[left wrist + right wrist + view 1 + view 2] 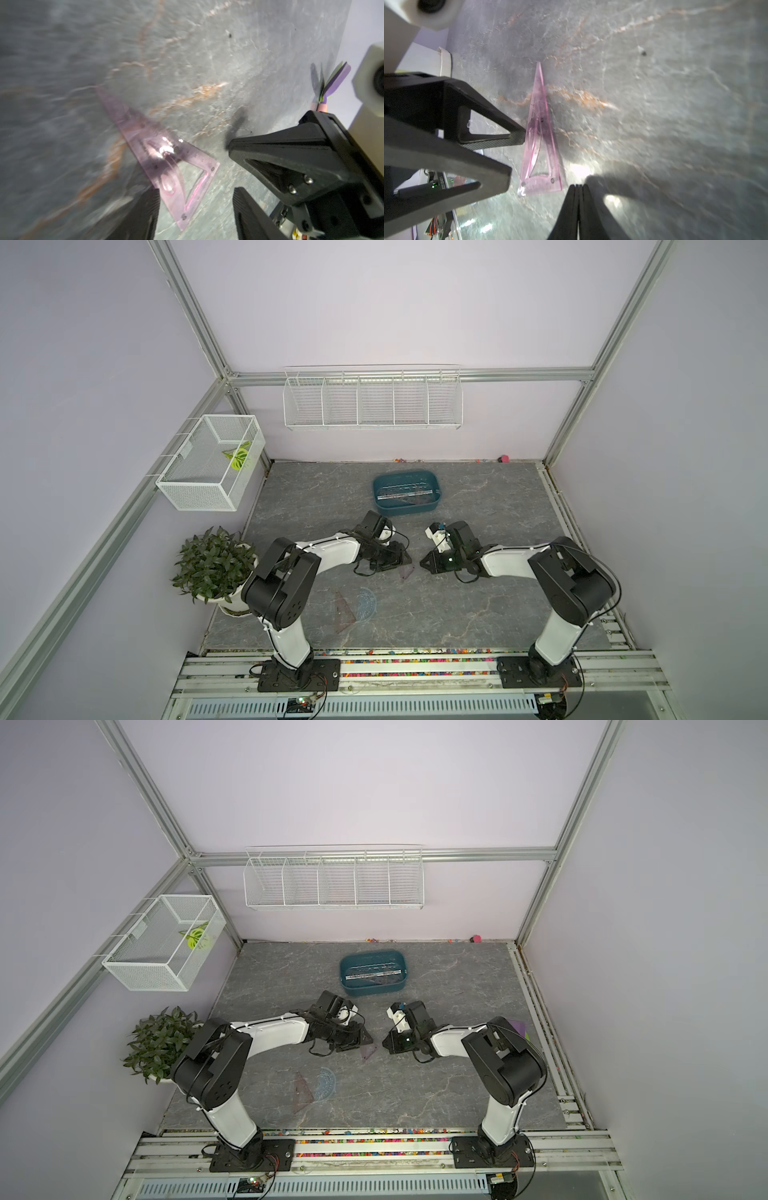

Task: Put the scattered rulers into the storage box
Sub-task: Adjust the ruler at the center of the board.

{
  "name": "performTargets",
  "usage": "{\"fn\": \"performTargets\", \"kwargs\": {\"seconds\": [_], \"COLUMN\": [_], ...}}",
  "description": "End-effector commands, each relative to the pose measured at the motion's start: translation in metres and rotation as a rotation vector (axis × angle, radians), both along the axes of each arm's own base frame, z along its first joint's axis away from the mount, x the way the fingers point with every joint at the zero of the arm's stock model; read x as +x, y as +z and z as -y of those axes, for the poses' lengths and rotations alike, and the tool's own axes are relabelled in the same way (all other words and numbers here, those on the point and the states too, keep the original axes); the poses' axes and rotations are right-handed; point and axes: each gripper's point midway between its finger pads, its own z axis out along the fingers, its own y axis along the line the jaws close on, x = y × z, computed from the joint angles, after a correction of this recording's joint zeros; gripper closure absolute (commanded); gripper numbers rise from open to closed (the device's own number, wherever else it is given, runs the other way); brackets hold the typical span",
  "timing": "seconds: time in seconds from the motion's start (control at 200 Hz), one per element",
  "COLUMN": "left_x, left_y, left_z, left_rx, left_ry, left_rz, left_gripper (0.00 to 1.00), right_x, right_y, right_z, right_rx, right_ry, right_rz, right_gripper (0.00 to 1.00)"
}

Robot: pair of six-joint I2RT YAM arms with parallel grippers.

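Step in hand: lifting the purple triangle (pixel 149 141) off the bench (pixel 478 614), mid-bench between the arms. Left claw (pixel 195 190) was apart at its wide end, gripping nothing. Right claw (pixel 578 187) was pressed together and empty, tip just beside the triangle's short edge, probably as a backstop. Storage box (pixel 405 511) held straight rulers (pixel 405 493). Second triangle (pixel 344 612) and protractor (pixel 368 601) lay nearer the bases. Next: tip one edge up, close left claw on it, carry to box.
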Motion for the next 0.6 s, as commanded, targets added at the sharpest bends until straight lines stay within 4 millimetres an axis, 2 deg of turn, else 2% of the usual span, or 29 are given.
{"fn": "performTargets", "kwargs": {"seconds": [0.0, 0.245, 0.47, 0.6], "left_x": [-0.046, -0.043, -0.071, -0.065], "left_y": [-0.051, -0.051, -0.051, -0.054], "left_z": [-0.020, -0.008, -0.027, -0.015], "left_rx": [0.163, 0.154, 0.183, 0.150], "left_ry": [-0.046, -0.064, -0.080, -0.103], "left_rz": [-0.190, -0.198, -0.236, -0.241], "left_gripper": [0.37, 0.38, 0.37, 0.37], "right_x": [-0.004, -0.005, -0.021, -0.023], "right_y": [0.001, 0.009, 0.025, 0.028], "right_z": [0.012, 0.023, 0.032, 0.033], "right_rx": [-0.010, 0.014, 0.029, 0.038], "right_ry": [-0.026, -0.053, -0.053, -0.055], "right_rz": [-0.004, -0.004, 0.014, 0.018], "right_gripper": [0.90, 0.90, 0.88, 0.88]}}
